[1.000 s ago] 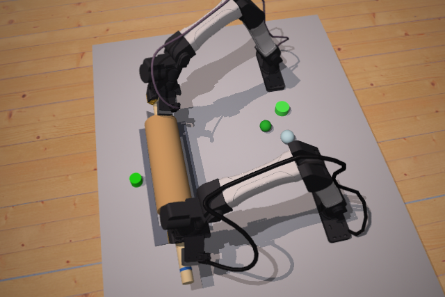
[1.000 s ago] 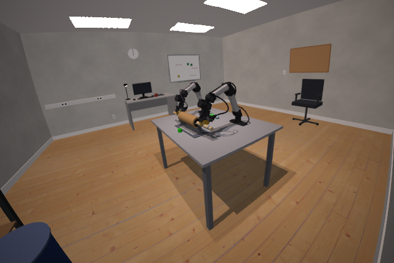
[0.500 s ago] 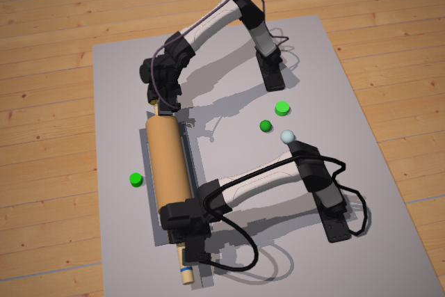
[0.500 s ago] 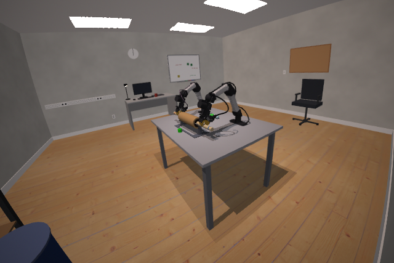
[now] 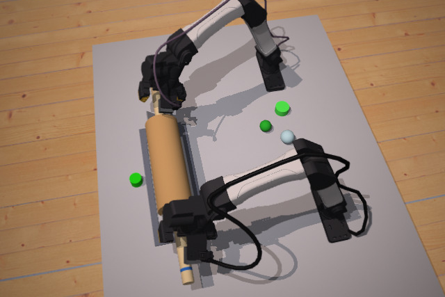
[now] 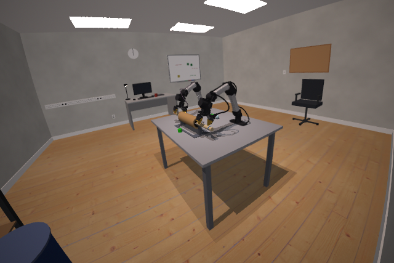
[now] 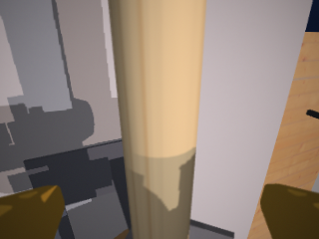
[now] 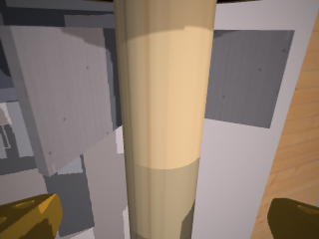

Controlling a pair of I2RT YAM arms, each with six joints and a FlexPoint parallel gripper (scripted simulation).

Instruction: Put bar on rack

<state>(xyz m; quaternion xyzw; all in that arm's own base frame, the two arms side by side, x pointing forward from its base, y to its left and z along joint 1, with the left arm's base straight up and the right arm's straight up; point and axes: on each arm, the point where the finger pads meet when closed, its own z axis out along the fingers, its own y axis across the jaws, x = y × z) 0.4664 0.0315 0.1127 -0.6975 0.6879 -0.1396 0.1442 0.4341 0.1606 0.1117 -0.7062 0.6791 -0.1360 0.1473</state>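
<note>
One blue band (image 5: 185, 269) circles the bar (image 5: 167, 164) (image 6: 188, 119) (image 7: 159, 80) (image 8: 165, 95) — near one end.

On your desk (image 5: 229, 157) (image 6: 219, 145) you have a bright green cylinder (image 5: 281, 108), a darker green ball (image 5: 265, 125) and a pale blue ball (image 5: 287, 136) near one another. Well apart from them, you can see another green cylinder (image 5: 135, 179) (image 6: 180, 130). Behind your desk, a black office chair (image 6: 306, 103) stands below a cork board (image 6: 310, 58), and a monitor (image 6: 142, 88) sits near a lamp (image 6: 126, 91).
</note>
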